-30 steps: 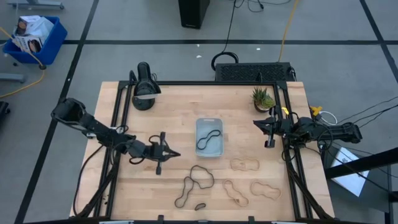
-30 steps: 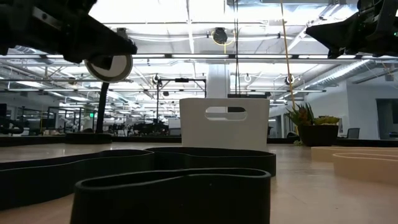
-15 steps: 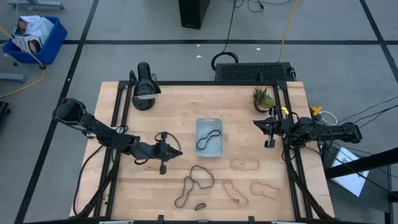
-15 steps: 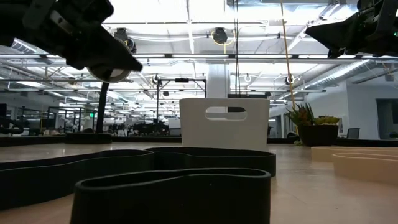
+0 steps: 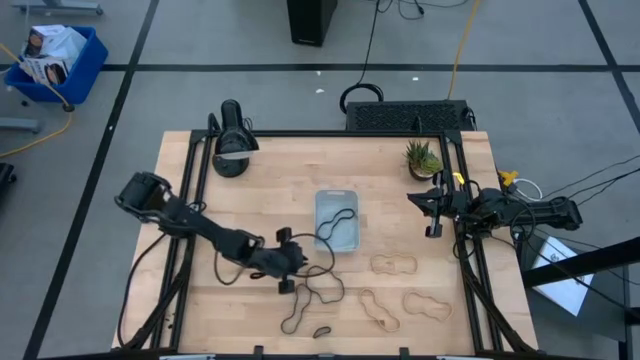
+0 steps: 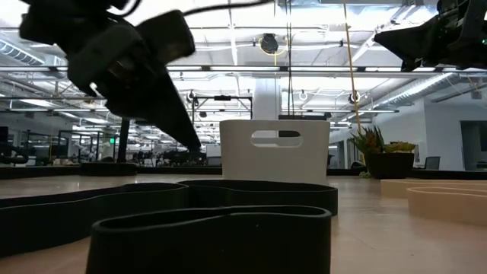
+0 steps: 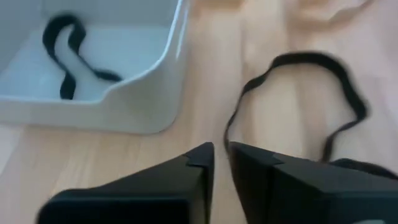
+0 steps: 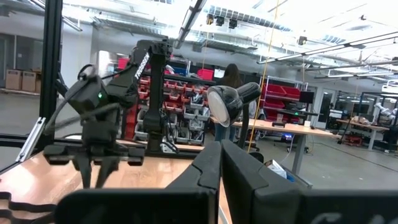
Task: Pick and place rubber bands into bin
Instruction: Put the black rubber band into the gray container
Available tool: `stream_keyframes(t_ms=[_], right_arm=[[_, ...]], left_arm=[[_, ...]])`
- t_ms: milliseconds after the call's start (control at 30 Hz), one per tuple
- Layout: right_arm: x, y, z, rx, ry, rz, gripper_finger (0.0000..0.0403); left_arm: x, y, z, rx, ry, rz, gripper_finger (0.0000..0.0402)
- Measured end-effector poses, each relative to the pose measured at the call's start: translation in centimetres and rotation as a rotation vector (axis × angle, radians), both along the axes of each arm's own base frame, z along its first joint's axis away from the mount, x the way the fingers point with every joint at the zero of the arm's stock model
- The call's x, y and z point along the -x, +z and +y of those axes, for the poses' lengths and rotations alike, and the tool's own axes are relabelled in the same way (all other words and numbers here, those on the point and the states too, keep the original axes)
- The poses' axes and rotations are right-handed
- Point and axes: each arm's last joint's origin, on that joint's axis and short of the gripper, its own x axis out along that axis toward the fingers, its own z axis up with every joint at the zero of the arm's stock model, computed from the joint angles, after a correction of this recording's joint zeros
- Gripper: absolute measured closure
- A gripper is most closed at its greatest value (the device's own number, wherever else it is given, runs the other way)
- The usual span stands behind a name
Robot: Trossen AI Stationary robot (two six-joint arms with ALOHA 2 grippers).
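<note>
The bin (image 5: 337,193) stands at the table's middle with one dark rubber band (image 5: 337,222) lying in it; both show in the left wrist view (image 7: 143,106) (image 7: 65,62). A large dark band (image 5: 322,285) lies flat on the table near the bin, with another dark band (image 5: 296,310) and a small one (image 5: 322,331) beside it. Three tan bands (image 5: 393,265) (image 5: 380,310) (image 5: 427,304) lie to the right. My left gripper (image 5: 300,268) is slightly open and slants down, its tips just short of the large band's left bend (image 7: 233,121) and above the table (image 6: 190,141). My right gripper (image 5: 432,212) is shut and raised at the right edge.
A black lamp (image 5: 232,150) stands at the far left and a potted plant (image 5: 423,158) at the far right. Black frame rails run along both table sides. A large blue crate (image 5: 55,60) sits on the floor off the table.
My left gripper has gone toward the table's right and near edges and down, from left of the bin toward the large dark band, tipping its fingers downward. The bands and the bin lie as before.
</note>
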Motion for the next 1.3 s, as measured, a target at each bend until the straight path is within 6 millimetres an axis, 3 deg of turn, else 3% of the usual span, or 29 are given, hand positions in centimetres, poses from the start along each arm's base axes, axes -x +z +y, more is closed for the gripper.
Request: stream_keyframes(t_ms=[400, 667, 800, 900, 1167, 1300], right_arm=[[0.0, 0.0, 0.0, 0.0, 0.001, -0.001, 0.0396], [0.0, 0.0, 0.0, 0.001, 0.0, 0.003, 0.0397], [0.0, 0.0, 0.0, 0.001, 0.0, 0.003, 0.0396], [-0.1, 0.0, 0.0, 0.001, 0.0, 0.006, 0.0396], [-0.1, 0.0, 0.0, 0.001, 0.0, 0.005, 0.0396], [-0.1, 0.0, 0.0, 0.0, -0.001, 0.005, 0.0397]], left_arm=[[-2.6, -1.2, 1.3, 0.149, -0.05, 0.11, 0.0176], [-3.6, -3.1, 0.7, 0.132, -0.098, 0.156, 0.0136], [-3.6, -3.6, 0.8, 0.101, -0.095, 0.165, 0.0154], [-3.6, -3.7, 0.9, 0.075, -0.111, 0.17, 0.0194], [-3.5, -3.8, 0.8, 0.052, -0.151, 0.176, 0.0385], [-3.4, -3.3, 0.7, 0.031, -0.191, 0.165, 0.0388]])
